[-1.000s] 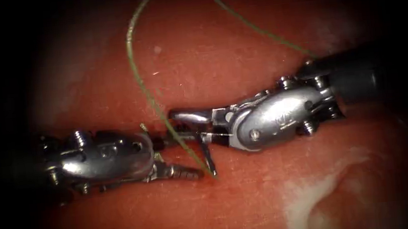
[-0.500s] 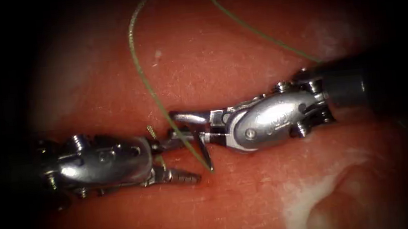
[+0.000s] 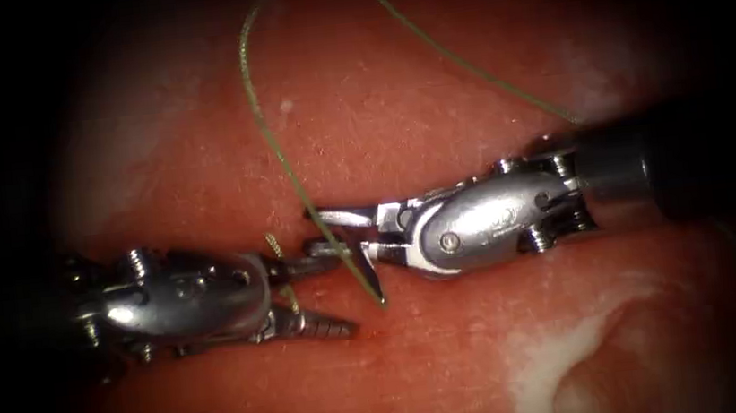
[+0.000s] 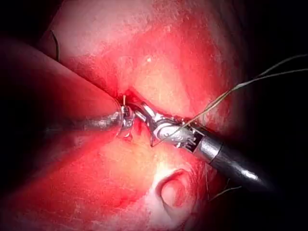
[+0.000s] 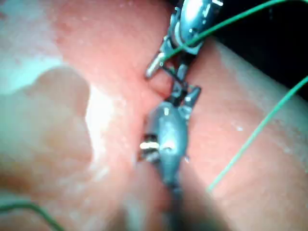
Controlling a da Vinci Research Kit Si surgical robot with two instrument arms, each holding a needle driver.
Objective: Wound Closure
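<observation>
Left tool (image 3: 345, 291) jaws spread, seemingly empty, right tool (image 3: 344, 252) jaws with the needle between them; the thread (image 3: 277, 152) joining the needle's end is thin, limp and slippery, so it wants a firm pinch near the needle.

Both tools look like shiny silver metal: the left tool (image 3: 313, 293) has a bumpy, toothed jaw, and the right tool (image 3: 349, 244) has a smooth round body that glints. The thread (image 3: 277, 152) is thin, green and dull. The tissue (image 3: 454, 351) around the tools looks wet, soft and a bit shiny, with pale smooth patches.
</observation>
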